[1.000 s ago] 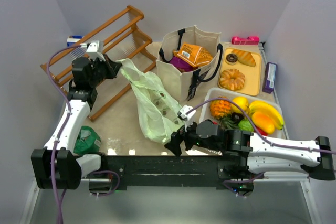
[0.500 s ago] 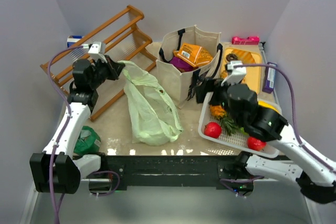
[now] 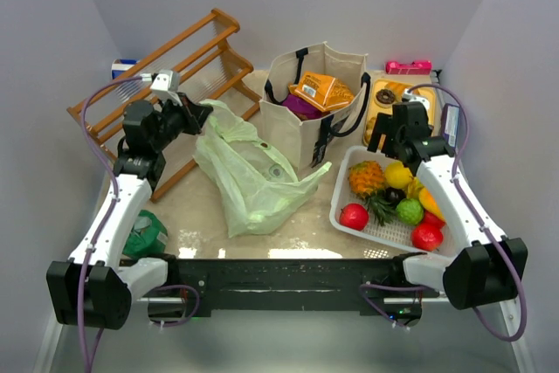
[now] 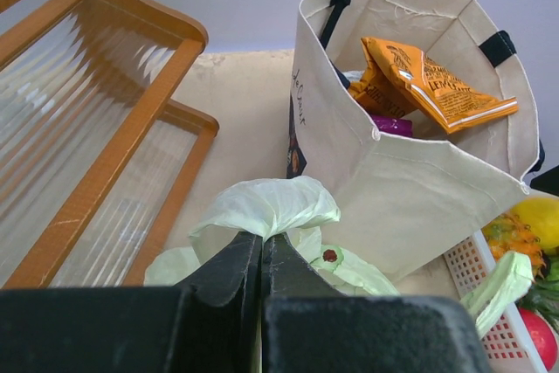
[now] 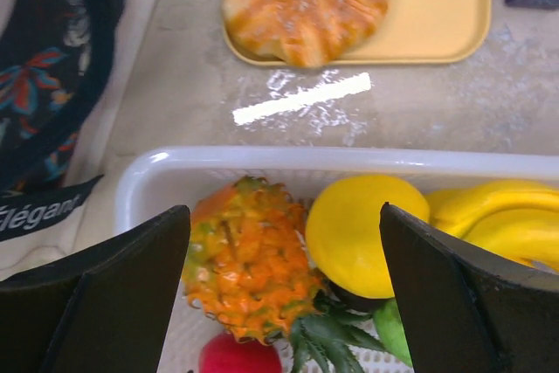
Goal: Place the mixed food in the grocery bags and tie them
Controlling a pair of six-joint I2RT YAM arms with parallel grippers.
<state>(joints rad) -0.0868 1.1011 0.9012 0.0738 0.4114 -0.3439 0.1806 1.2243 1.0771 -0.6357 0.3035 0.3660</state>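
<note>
My left gripper (image 3: 196, 116) (image 4: 262, 238) is shut on a bunched handle of the pale green plastic bag (image 3: 253, 183) (image 4: 272, 207), which slumps on the table left of the beige canvas tote (image 3: 301, 137) (image 4: 410, 181). An orange packet (image 3: 320, 91) (image 4: 437, 85) and a purple packet (image 3: 301, 109) (image 4: 393, 126) sit in the tote. My right gripper (image 3: 389, 139) (image 5: 281, 216) hangs open above the far left corner of the white mesh basket (image 3: 338, 207) (image 5: 306, 159). Below its fingers lie a pineapple (image 5: 249, 259), a round yellow fruit (image 5: 362, 229) and a banana (image 5: 493, 216).
A wooden rack (image 3: 175, 58) (image 4: 113, 128) stands at the back left. A yellow tray (image 3: 423, 133) (image 5: 437, 15) with a glazed donut (image 5: 306, 2) lies behind the basket, a purple box (image 3: 451, 128) beside it. A dark green bundle (image 3: 144, 235) sits near left.
My right arm swung from the green bag's lower end, near the front, back and right to above the basket. The bag has slumped and spread. The left gripper kept its hold.
</note>
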